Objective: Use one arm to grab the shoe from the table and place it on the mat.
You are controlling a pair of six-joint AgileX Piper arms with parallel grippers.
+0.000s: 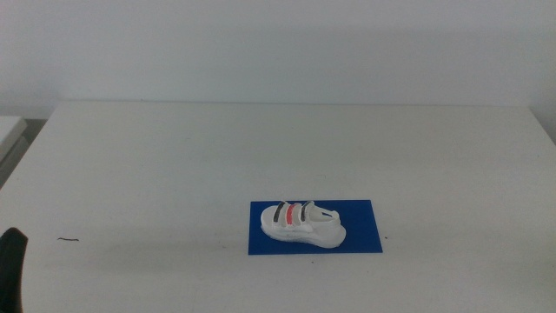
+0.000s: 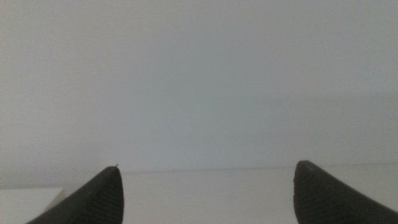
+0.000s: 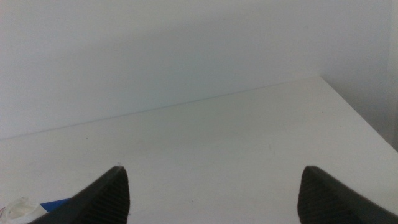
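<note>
The white shoe (image 1: 301, 224) with two black straps and one red strap lies on its sole on the blue mat (image 1: 360, 235), at the front middle of the white table (image 1: 261, 148). No gripper touches it. My left gripper (image 2: 205, 186) is open and empty; a dark part of it (image 1: 10, 269) shows at the bottom left edge of the middle view. My right gripper (image 3: 211, 193) is open and empty, out of the middle view. Its wrist view shows a bit of the shoe (image 3: 18, 210) and a corner of the mat (image 3: 55, 205) by one jaw.
A tiny dark mark (image 1: 68, 239) lies on the table near the front left. A white wall stands behind the table's far edge. A pale surface (image 1: 9, 130) shows beyond the table's left edge.
</note>
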